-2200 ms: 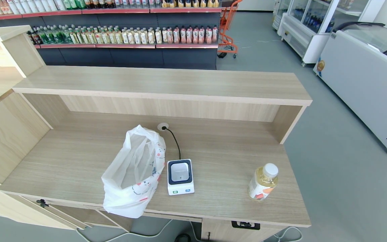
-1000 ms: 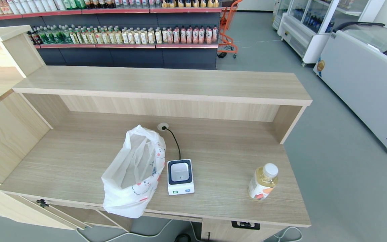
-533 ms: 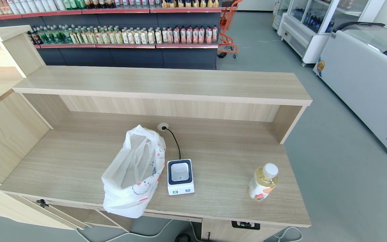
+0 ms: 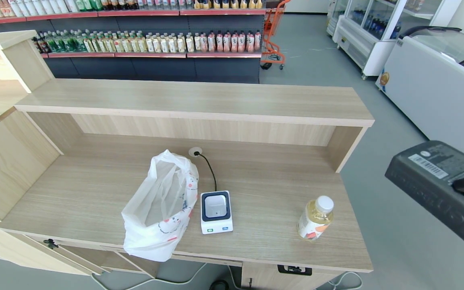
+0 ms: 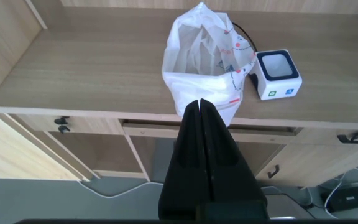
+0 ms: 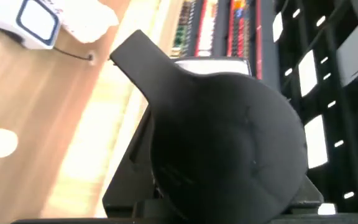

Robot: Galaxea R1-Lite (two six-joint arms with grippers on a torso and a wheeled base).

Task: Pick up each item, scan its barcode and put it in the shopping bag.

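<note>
Pale wood counter (image 4: 264,189) in a shop is the work surface, and the nearest thing to the robot is the left gripper (image 5: 200,149). It hangs in front of the counter's front edge and higher than it, with its fingers pressed together on nothing. Straight beyond it the white bag (image 4: 157,209) stands at the front edge with its mouth open upward. The scanner (image 4: 216,211) is just beside the bag on the right, window facing up. Farther right, well apart from the scanner and also near the front edge, the bottle (image 4: 315,219) stands upright with its white cap on top, so its long axis is vertical. The right arm (image 4: 437,189) is raised beyond the right end of the counter and higher than its top. From there the bottle lies to the left and below, with only bare wood between. The right gripper (image 6: 166,81) is a dark bulk close to its own camera, and I cannot tell whether it is released or clenched. I judge that the right arm is clearly the nearer one for the bottle, because the bag and the scanner stand between the bottle and the left gripper. A grasp from the side around the body would suit an upright bottle. Behind these things a black cable (image 4: 210,169) runs from the scanner to a hole in the counter. Then comes the raised ledge (image 4: 191,98), and far behind it the drink shelves (image 4: 147,42).
</note>
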